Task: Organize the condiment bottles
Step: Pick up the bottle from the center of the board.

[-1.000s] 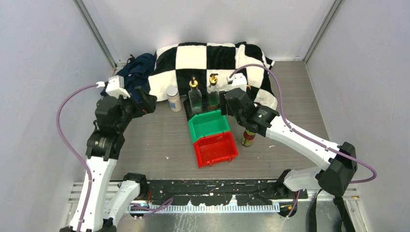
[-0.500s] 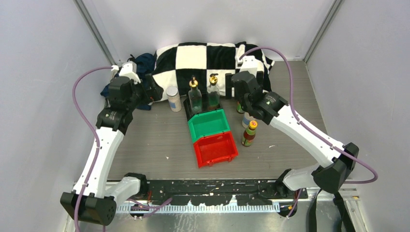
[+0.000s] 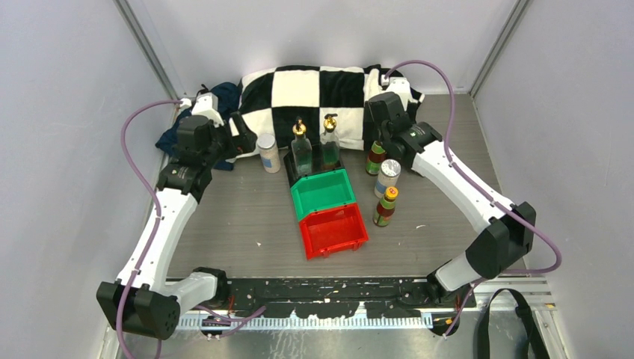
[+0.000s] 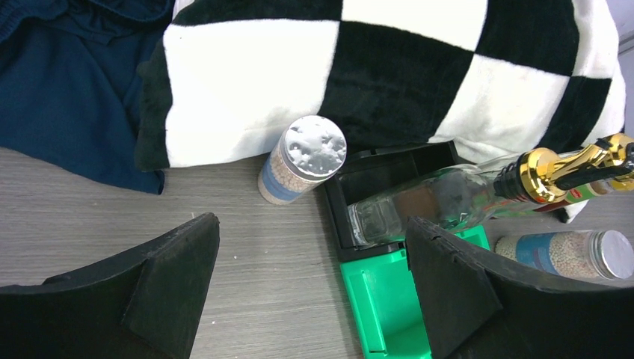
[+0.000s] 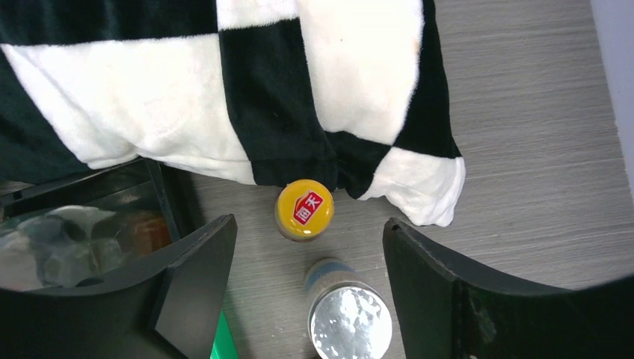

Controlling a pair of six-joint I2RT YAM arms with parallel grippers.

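Both grippers hang open over the bottles, holding nothing.
The right gripper (image 5: 306,223) has a yellow-capped sauce bottle (image 5: 304,210) below and between its spread fingers, untouched, with a shaker jar (image 5: 350,325) nearer the wrist. The left gripper (image 4: 310,224) has a second shaker jar (image 4: 303,158) just beyond its fingertips.

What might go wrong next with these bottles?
The right gripper hangs open above the yellow-capped sauce bottle; the shaker jar stands close beside it, so coming down may tip that jar. The left gripper is open facing a second shaker jar by the blanket and black bin; it might snag cloth.
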